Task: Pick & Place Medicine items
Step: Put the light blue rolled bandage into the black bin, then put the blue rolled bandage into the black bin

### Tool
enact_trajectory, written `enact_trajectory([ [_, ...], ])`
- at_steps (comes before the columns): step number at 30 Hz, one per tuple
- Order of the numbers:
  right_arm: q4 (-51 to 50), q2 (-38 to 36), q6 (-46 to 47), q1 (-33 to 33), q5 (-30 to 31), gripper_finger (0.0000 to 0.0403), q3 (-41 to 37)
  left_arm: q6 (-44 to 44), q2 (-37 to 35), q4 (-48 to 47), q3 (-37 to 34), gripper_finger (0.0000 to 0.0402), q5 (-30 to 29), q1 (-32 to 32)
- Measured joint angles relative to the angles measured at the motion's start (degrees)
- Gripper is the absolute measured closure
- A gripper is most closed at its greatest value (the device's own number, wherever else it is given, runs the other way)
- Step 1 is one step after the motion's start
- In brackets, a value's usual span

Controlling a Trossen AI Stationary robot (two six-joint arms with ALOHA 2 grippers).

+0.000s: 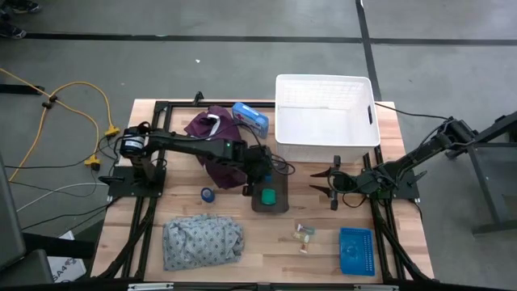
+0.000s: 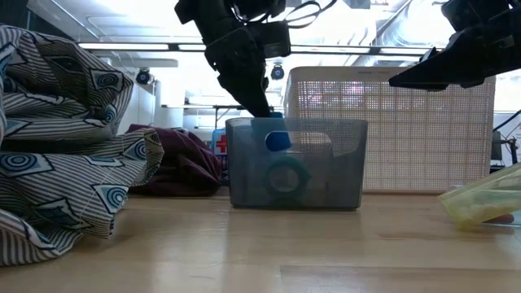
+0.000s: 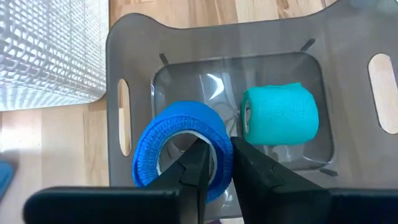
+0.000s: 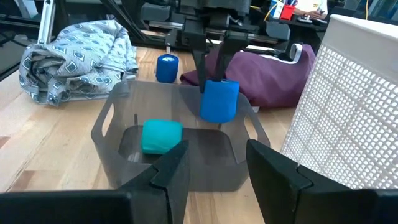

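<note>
left gripper (image 3: 214,165) pinches a blue roll (image 3: 180,149) over the grey bin (image 4: 112,115) beside a green roll (image 4: 160,135); right gripper (image 4: 214,171) spread.

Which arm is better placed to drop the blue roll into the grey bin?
The left arm. Its tool already pinches the blue roll over the grey bin, beside the green roll. The right tool waits nearby, holding nothing.

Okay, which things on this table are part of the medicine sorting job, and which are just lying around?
Part of the job:
- blue roll, pinched in the left gripper over the grey bin
- green roll in the bin
- second blue roll on the table
- small pale pieces

Lying about:
- grey patterned cloth
- maroon garment
- white basket
- blue tray
</note>
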Motion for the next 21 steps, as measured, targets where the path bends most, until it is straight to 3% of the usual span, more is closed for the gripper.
enact_trajectory([
  [11,0.0,0.0,0.0,0.0,0.0,0.0256,0.0,-0.2,0.0,-0.1,0.0,0.0278,0.0,0.0],
  [15,0.0,0.0,0.0,0.0,0.0,0.0256,0.0,-0.2,-0.2,-1.0,0.0,0.0273,0.0,0.0],
  [21,0.0,0.0,0.0,0.0,0.0,0.0256,0.0,-1.5,-5.7,-9.9,0.0,0.0273,-0.3,0.4],
])
